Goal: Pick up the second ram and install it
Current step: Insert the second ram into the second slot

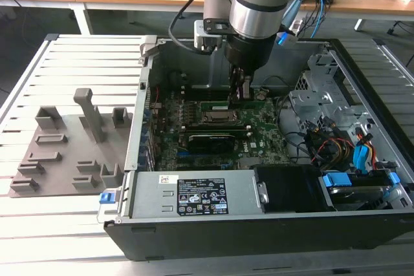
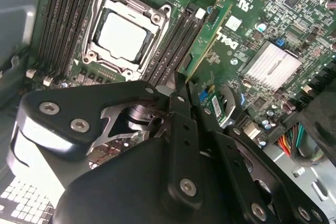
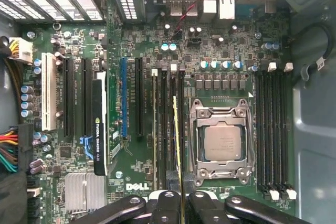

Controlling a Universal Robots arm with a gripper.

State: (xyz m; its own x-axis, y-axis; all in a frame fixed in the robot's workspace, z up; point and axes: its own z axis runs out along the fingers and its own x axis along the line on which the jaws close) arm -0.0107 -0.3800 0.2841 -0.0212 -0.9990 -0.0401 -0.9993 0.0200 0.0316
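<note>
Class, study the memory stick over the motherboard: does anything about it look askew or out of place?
Yes. The long green memory stick, clamped in the black pincer, leans at a slant over the black slots beside the processor socket rather than sitting square; whether it touches them is unclear.

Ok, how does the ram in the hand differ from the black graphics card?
The second ram is a bare green stick, gripped by the hand, beside the CPU socket; the graphics card is black-covered, ungripped, farther from the socket. Both stand on edge, parallel.
</note>
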